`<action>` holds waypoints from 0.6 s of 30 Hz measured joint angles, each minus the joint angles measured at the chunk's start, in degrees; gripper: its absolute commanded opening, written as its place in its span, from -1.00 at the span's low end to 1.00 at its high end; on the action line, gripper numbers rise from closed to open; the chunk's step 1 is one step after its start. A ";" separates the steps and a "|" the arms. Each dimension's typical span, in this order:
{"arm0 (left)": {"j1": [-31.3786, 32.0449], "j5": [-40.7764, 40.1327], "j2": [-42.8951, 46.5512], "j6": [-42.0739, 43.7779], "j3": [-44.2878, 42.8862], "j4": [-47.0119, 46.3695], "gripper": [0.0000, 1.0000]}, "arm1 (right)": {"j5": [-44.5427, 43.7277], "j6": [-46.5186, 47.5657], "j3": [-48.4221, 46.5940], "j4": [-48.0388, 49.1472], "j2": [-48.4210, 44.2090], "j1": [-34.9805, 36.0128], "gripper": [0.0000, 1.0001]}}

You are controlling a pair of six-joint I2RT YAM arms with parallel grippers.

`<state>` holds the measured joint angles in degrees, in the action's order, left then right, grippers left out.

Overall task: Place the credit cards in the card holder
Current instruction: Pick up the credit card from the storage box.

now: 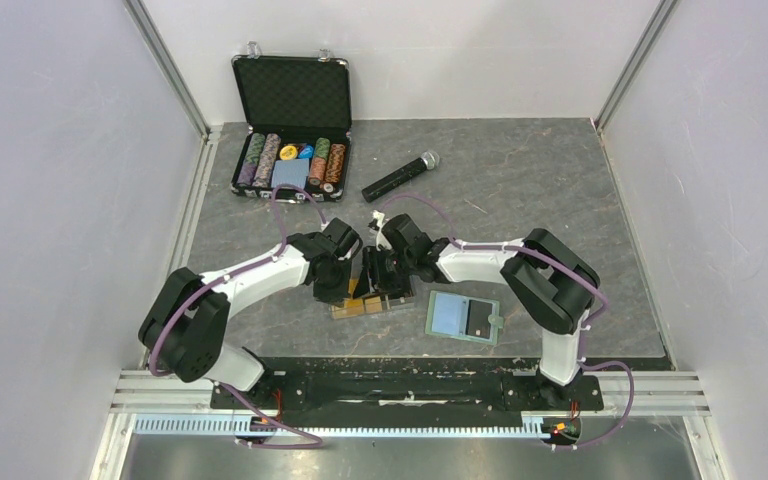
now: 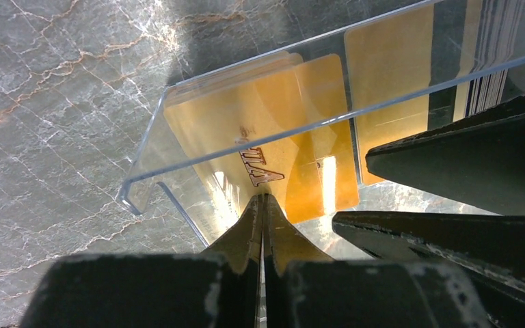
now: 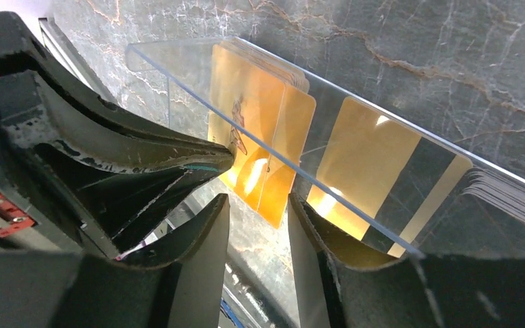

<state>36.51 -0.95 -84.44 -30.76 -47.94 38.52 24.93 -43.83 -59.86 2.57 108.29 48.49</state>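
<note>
Back left, we see an open black chip case [image 1: 290,95]. At mid-table the left gripper [image 2: 263,205] sets its tips against the glossy orange cards [image 2: 273,116], jaws pressed fully together. Whether one is pinched we cannot tell. They stand on edge, leaning, in a clear plastic tray [image 2: 143,147] beside a gold-tan card [image 3: 369,164] with a black stripe. The right gripper [image 3: 258,205] stands partly open, an orange corner between its jaws, unclamped. Rightmost, the sage-green card holder [image 1: 447,315] lies flat and open — long axis left to right, blue lining up.
</note>
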 measured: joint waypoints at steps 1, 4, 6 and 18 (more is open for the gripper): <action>0.00 0.00 0.00 0.00 0.02 -0.02 -0.96 | -0.04 0.07 -0.26 -0.28 0.15 0.00 -0.22; 0.00 0.00 0.07 0.00 0.13 -0.13 -0.96 | -0.79 0.68 -1.22 -2.23 0.35 0.17 -0.16; 0.00 0.00 0.07 0.00 0.13 -0.13 -0.95 | -1.49 1.38 -1.81 -3.39 0.42 0.33 -0.14; 0.50 -0.07 0.07 0.00 0.13 -0.46 -0.96 | -5.60 3.08 -0.59 -2.60 0.42 2.32 -0.31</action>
<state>37.01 -1.02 -84.38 -30.76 -47.81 38.06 19.33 -40.75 -60.45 -0.03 108.71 50.81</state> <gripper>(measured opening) 0.029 0.364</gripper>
